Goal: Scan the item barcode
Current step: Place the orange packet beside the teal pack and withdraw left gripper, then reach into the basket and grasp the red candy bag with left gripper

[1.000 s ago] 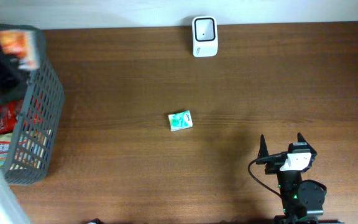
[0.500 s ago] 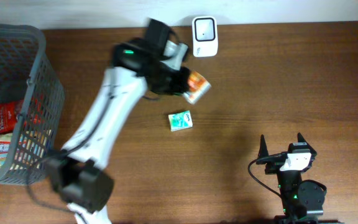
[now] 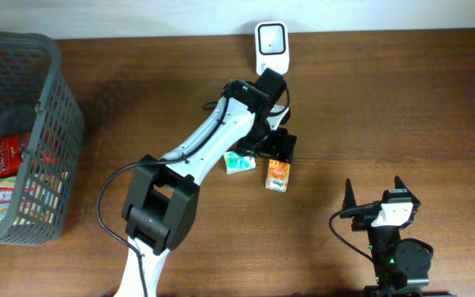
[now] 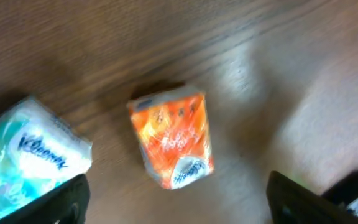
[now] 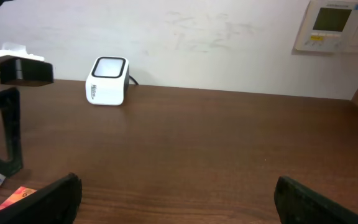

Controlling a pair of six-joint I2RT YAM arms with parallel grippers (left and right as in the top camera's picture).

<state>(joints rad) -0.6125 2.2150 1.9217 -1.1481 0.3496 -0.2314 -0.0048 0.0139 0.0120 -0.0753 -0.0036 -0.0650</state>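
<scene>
An orange tissue packet (image 3: 277, 175) lies flat on the brown table, just right of a green-and-white tissue pack (image 3: 239, 161). My left gripper (image 3: 276, 153) hovers right above the packet, open and holding nothing. In the left wrist view the packet (image 4: 173, 140) lies free between and ahead of the wide-apart fingers (image 4: 64, 199), with the tissue pack (image 4: 27, 152) at the left. The white barcode scanner (image 3: 270, 48) stands at the table's far edge. My right gripper (image 3: 373, 188) rests open and empty near the front right; its own view shows the scanner (image 5: 109, 81).
A grey wire basket (image 3: 56, 124) with several packaged goods stands at the left edge. The left arm (image 3: 196, 148) stretches diagonally across the table's middle. A white wall (image 5: 197, 37) runs behind the scanner.
The left arm swung from the basket past the scanner to the table's middle with the orange packet. Its gripper has opened, and the packet now lies on the table.
</scene>
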